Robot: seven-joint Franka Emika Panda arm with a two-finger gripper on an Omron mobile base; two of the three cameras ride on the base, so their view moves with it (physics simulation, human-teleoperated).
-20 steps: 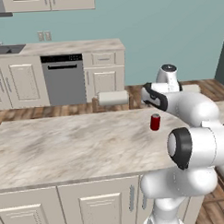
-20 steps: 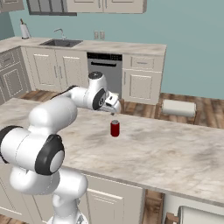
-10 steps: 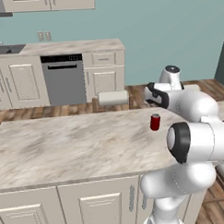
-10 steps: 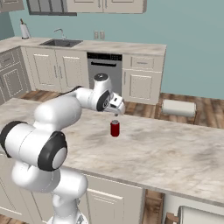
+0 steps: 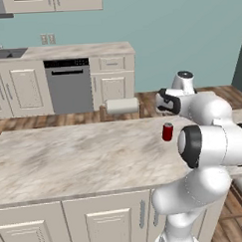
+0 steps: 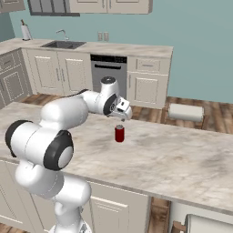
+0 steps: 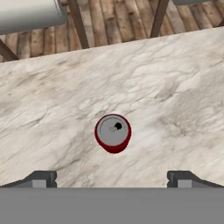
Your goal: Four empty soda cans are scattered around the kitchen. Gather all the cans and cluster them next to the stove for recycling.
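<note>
Fingertips (image 7: 40,178) of my tool (image 7: 113,179) sit wide apart at the near edge of the hand view, nothing between them, with the red soda can (image 7: 113,132) just beyond, standing upright and roughly centred on the gap. That is the step as I judge it: get down over this can and take it, the first leg of carrying it off toward the stove.

From the right base view the tool (image 6: 122,109) hangs above the can (image 6: 119,134) and a little to its right, so I would nudge forward until the silvery top sits squarely between the pads, then drop straight down. An empty can is light and will tip at the slightest sideways knock, so I want a vertical descent and an even squeeze around mid-height, gentle enough not to dent it.

Around the can the marble bench (image 5: 70,160) is bare, so nothing hampers the approach. Past the can, over the bench's far edge, a pale roll-shaped seat (image 6: 185,112) stands on the wooden floor, well apart.
</note>
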